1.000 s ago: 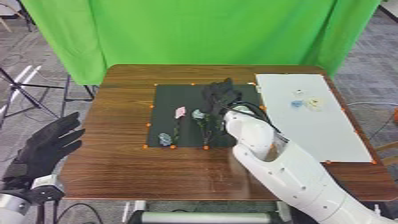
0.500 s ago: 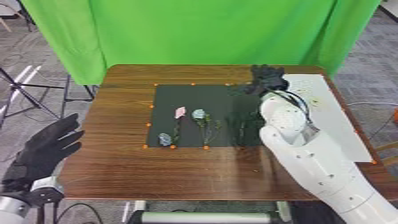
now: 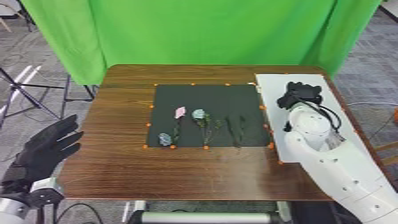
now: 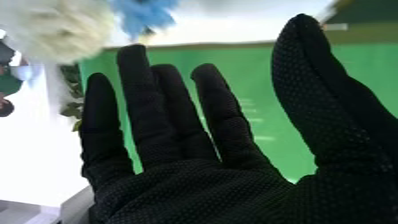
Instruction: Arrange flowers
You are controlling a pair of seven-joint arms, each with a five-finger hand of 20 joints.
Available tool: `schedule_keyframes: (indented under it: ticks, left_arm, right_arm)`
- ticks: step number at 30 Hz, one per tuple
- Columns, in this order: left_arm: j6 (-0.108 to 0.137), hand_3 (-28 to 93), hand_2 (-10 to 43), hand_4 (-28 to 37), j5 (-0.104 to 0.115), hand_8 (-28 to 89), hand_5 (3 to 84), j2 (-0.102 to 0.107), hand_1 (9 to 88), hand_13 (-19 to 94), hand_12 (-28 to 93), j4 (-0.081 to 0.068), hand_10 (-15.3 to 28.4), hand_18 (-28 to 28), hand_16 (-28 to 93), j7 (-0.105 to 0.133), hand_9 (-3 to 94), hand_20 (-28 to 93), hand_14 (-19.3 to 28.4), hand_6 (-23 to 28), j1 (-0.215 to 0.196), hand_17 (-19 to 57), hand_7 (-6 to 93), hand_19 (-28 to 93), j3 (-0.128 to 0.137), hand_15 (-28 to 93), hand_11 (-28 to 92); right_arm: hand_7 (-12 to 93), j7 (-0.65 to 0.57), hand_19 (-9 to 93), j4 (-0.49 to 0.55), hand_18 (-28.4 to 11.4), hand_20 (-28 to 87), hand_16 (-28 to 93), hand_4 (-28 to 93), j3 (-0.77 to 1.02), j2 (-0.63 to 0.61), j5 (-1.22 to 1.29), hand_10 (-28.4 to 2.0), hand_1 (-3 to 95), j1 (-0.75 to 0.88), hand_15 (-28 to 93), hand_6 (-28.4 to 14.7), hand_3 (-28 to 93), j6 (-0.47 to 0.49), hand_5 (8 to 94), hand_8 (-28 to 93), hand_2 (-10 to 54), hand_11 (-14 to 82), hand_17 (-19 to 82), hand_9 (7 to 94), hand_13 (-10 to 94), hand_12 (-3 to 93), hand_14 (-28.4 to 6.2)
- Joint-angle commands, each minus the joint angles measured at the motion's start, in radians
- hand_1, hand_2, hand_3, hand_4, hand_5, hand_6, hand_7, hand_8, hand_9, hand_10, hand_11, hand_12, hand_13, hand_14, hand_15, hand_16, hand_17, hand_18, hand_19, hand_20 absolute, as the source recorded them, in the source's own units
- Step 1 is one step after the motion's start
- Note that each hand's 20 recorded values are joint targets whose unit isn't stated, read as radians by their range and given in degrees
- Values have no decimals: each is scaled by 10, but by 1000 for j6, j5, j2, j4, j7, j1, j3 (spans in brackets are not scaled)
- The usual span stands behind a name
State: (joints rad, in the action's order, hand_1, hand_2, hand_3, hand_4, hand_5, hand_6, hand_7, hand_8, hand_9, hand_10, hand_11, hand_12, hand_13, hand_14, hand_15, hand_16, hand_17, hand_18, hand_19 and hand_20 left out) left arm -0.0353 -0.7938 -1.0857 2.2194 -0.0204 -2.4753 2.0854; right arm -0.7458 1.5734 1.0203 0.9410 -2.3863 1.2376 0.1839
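Green curtain (image 3: 222,40) hangs behind the brown table (image 3: 107,170). On the black mat (image 3: 169,95) lie a pink flower (image 3: 180,112), a pale blue flower (image 3: 198,114) to its right, and a greyish flower (image 3: 165,139) at the near left. Above the white board (image 3: 289,80), the right hand (image 3: 302,95) is released, its fingers extended, near a white flower (image 4: 58,27) and a blue flower (image 4: 147,14). The left hand (image 3: 43,145), at the left of the table, is also released.

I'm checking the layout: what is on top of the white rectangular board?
A cream flower and a blue flower appear over the white board in the right wrist view. In the head view, the right hand covers part of it, hiding whatever lies there.
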Motion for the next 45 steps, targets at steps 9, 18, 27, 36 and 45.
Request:
schedule_keyframes:
  ticks: [9,18,27,36,45]
  left_arm:
    - [14,700,-5,-273,12,-100,269,12,248,154,169,4,101,172,44,4,207,94,130,23,-20,-107,188,366,8,231,160]
    - [4,698,-2,-272,5,-101,269,6,249,155,169,2,102,172,44,-8,210,94,131,22,-10,-106,190,366,9,235,161]
    - [-7,698,-2,-272,6,-101,269,14,250,155,168,-2,103,172,42,-18,210,94,131,23,2,-106,190,366,5,234,162]
    - [-9,701,-3,-272,3,-102,269,11,249,155,167,-2,103,172,41,-23,209,94,131,23,6,-106,191,367,1,235,163]
    - [-10,700,-2,-273,3,-102,269,9,250,155,167,-2,102,172,41,-30,209,93,131,23,7,-106,191,367,0,235,163]
  right_arm:
    - [313,-13,696,-79,-199,355,170,-274,-16,-48,-65,-148,331,38,358,-48,881,-88,419,-151,-92,273,157,448,527,224,-94]
    - [492,79,809,-34,-173,457,407,-282,-6,-56,-77,-71,557,82,400,0,820,-251,679,-13,-95,223,364,805,828,493,14]
    - [482,234,802,148,-169,459,432,-281,-14,-32,-14,-69,557,111,384,-3,830,-304,704,-31,-95,204,372,824,837,495,12]
    - [495,383,790,216,-168,463,448,-278,-84,21,12,-67,549,76,374,1,827,-273,690,-28,-95,201,360,820,827,509,10]
    - [508,476,775,199,-164,465,450,-280,-128,69,27,-64,540,50,375,12,828,-225,670,-22,-95,196,340,812,812,506,5]
